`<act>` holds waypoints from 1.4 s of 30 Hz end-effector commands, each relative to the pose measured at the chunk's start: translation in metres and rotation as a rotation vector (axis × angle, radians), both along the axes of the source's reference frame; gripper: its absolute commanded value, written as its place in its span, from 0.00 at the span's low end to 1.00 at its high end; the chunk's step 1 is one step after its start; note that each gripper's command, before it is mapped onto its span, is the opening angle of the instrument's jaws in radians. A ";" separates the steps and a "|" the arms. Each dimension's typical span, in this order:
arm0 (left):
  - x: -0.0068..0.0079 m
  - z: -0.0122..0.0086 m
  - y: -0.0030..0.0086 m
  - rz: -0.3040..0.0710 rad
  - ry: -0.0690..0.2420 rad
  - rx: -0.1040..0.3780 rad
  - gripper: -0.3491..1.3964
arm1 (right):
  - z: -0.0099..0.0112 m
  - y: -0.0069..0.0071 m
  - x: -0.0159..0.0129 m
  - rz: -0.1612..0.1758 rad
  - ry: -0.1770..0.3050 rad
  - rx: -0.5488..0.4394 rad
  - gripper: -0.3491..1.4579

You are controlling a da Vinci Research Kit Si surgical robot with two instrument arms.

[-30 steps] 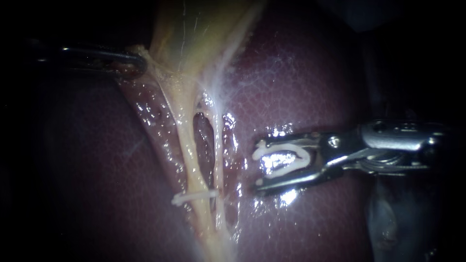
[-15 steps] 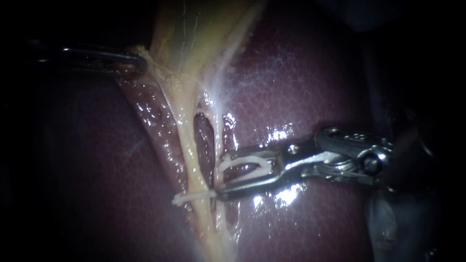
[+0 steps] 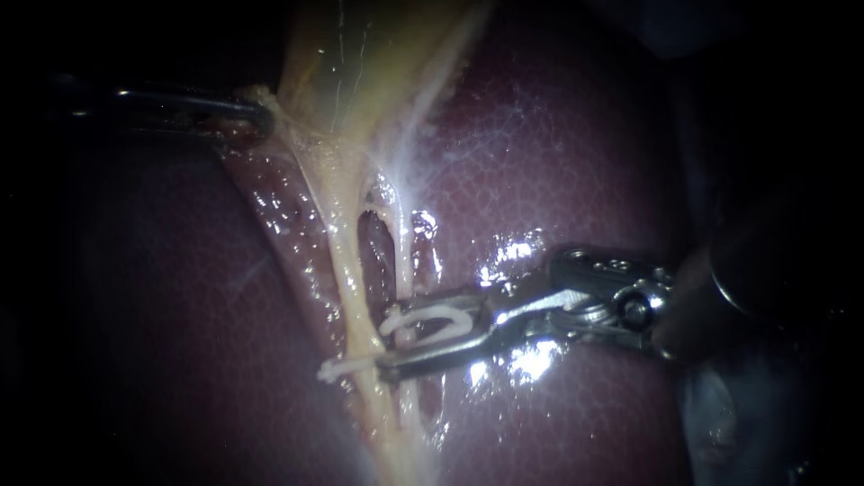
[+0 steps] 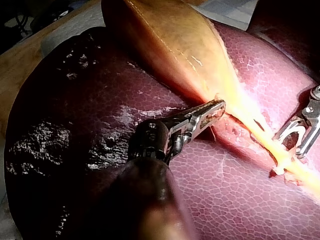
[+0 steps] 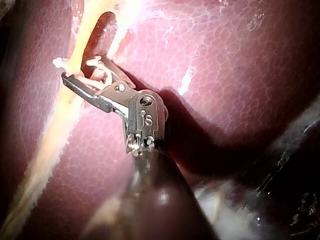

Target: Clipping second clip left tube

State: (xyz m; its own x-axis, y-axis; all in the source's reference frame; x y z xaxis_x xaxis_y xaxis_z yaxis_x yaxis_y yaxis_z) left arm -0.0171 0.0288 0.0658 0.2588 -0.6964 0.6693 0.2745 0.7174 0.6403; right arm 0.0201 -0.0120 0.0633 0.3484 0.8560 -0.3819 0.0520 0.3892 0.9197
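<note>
reading the crossing first: the left tube (image 3: 353, 288) runs lengthwise from the gallbladder (image 3: 360, 63) down the endoscope view, slightly slanted, over the liver (image 3: 558, 162). the right instrument (image 3: 390, 340) is laid almost square across that axis, entering from the right. its jaws stand apart, and a white loaded clip (image 3: 441, 310) is carried seated against both of them, not squeezed flat. the thin right tube (image 3: 402, 261) is met first along the jaws' line; whether it passes between them or behind cannot be told. the jaw tips are seen at the left tube's near edge, the lower one overlapping it. whether the left tube sits fully inside the clip's mouth cannot be told. a seated clip (image 3: 340, 367) is found on the left tube right at the lower jaw's tip, seemingly touching it. the left instrument (image 4: 216, 108) is clamped on the gallbladder's lower edge, well apart from the site; the right instrument is nearer by far. judged: more reach across the tube is called for before closing, with the right tube kept out.
</note>
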 end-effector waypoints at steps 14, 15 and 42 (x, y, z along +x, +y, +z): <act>-0.0002 0.0002 -0.0001 0.001 -0.001 -0.001 0.00 | 0.0012 0.0004 0.0026 0.012 0.071 0.058 0.47; -0.0003 0.0002 -0.0001 0.001 -0.001 -0.001 0.00 | 0.0011 0.0004 0.0028 0.007 0.079 0.065 0.47; -0.0004 0.0003 -0.0001 0.002 -0.002 0.000 0.00 | -0.0064 0.0017 0.0052 0.019 0.248 0.180 0.35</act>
State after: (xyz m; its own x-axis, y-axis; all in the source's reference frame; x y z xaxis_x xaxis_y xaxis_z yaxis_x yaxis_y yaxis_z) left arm -0.0175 0.0287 0.0661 0.2593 -0.6957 0.6699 0.2716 0.7182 0.6407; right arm 0.0252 -0.0102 0.0569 0.2466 0.9231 -0.2951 0.2782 0.2242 0.9340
